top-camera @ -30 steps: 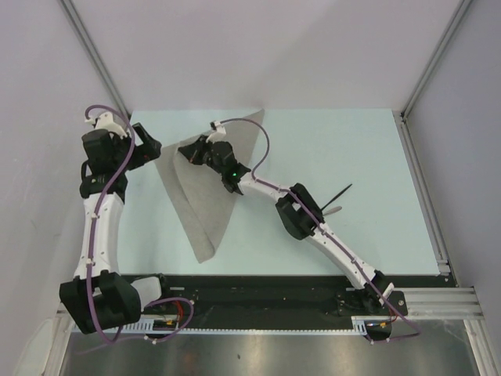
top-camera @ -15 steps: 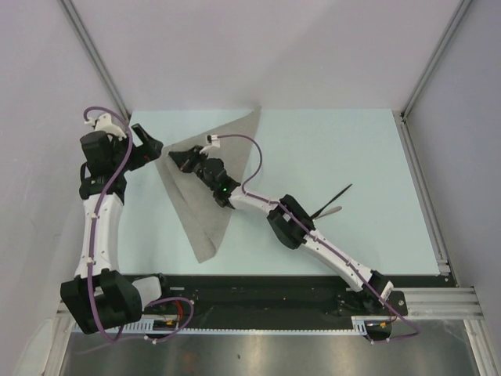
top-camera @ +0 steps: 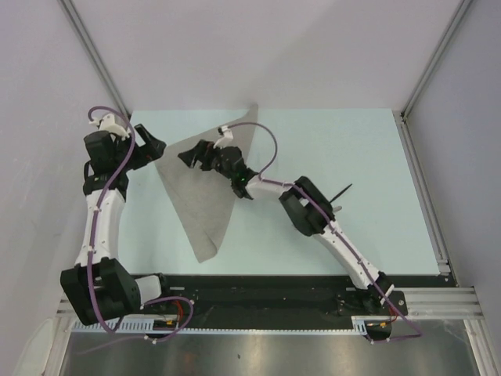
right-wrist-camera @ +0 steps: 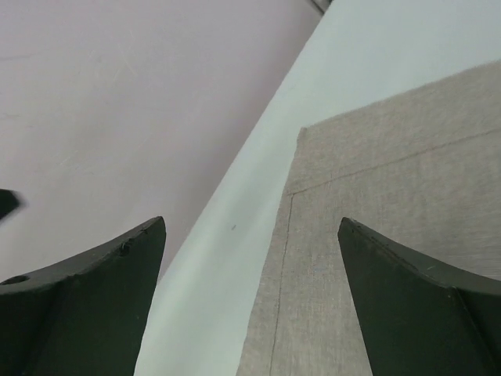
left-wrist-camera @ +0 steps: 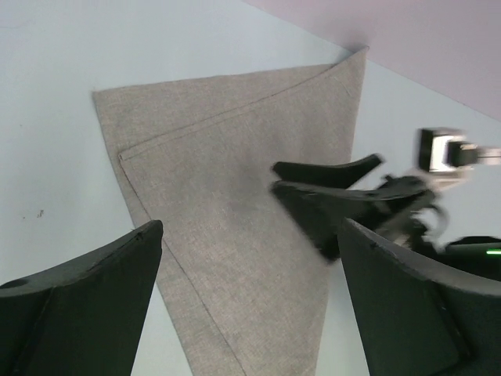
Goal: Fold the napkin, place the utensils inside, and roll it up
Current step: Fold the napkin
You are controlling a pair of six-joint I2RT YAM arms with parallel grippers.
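The napkin [top-camera: 205,188] lies on the table folded into a grey-beige triangle, its long point toward the near edge. My right gripper [top-camera: 189,155] hangs open over the napkin's upper left part, holding nothing. In the right wrist view [right-wrist-camera: 250,227] a hemmed corner of the napkin [right-wrist-camera: 376,235] lies below its spread fingers. My left gripper [top-camera: 152,148] is open just left of the cloth's left corner. The left wrist view [left-wrist-camera: 250,235] looks down on the napkin [left-wrist-camera: 227,180] and the right arm's fingers [left-wrist-camera: 329,172]. The utensils [top-camera: 341,191] lie right of the right arm's elbow, partly hidden.
The pale table [top-camera: 352,149] is walled at the back and both sides. A metal rail [top-camera: 427,196] runs along its right edge. The black base strip [top-camera: 258,294] crosses the near edge.
My right gripper has opened, let go of the napkin and pulled back slightly to the right. Its elbow swung right, covering more of the utensils. The left arm barely moved.
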